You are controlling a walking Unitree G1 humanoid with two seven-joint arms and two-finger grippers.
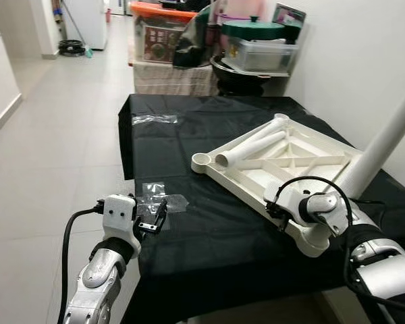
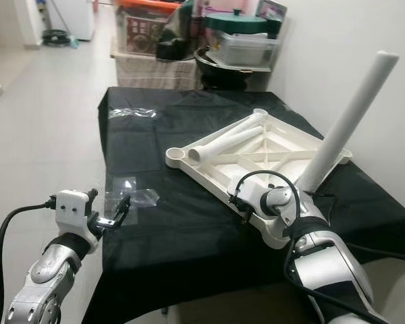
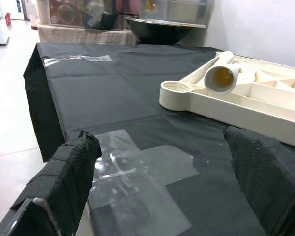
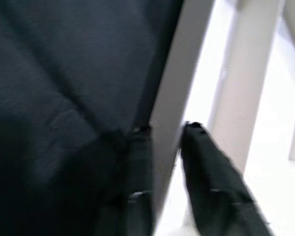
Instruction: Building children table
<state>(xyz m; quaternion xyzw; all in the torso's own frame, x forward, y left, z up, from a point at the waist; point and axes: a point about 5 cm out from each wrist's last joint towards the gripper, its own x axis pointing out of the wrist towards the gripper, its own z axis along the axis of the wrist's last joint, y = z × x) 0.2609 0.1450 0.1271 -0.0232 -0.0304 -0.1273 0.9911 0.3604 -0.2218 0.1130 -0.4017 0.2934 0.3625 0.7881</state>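
No words or numbers can be read anywhere. The box with the orange lid (image 1: 160, 30), far behind the desk, has a picture label on its front, but the print on it is too small and blurry to make out. The small framed sign (image 1: 288, 15) leaning on the wall at the far right is also too small to read.

a black-covered table (image 1: 209, 236) carries an upturned cream tabletop (image 1: 283, 162) and strips of clear tape.
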